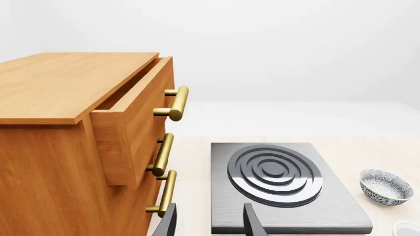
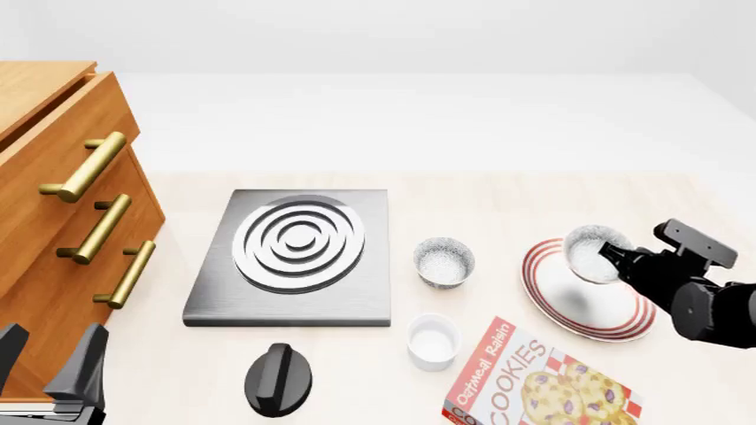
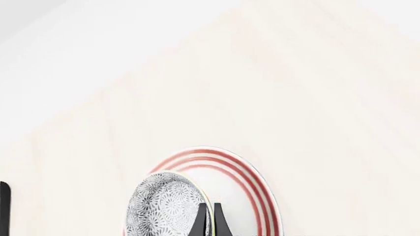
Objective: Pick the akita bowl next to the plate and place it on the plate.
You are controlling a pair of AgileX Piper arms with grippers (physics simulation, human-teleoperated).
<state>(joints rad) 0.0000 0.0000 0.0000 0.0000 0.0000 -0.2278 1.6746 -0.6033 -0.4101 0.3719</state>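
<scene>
Front view: my right jaws (image 2: 605, 255) are closed on the rim of a speckled bowl (image 2: 594, 253), which I hold tipped above the far part of the red-ringed plate (image 2: 587, 303) on the right of the pale surface (image 2: 497, 199). Whether the bowl touches the plate cannot be told from here. A second, matching bowl (image 2: 444, 262) sits upright between the plate and the grey stove (image 2: 293, 258) with its black rings, apart from both. Nearer to me are a small white cup (image 2: 433, 341), a black knob (image 2: 278, 379) and a box of cookies (image 2: 543, 382), the box lying flat just beside the plate's near edge. A wooden chest of drawers (image 2: 56, 208) with brass handles stands at the left. My left jaws (image 2: 48, 359) hang open and empty at the lower left, close to the chest. The right wrist camera shows the patterned outside of the bowl (image 3: 167, 206) pinched between my two dark fingers (image 3: 201, 223), with the plate (image 3: 253, 189) behind it. The left wrist camera looks across the stove (image 1: 282, 189) past the chest (image 1: 78, 142), whose top drawer stands partly open, to the other bowl (image 1: 385, 186).
</scene>
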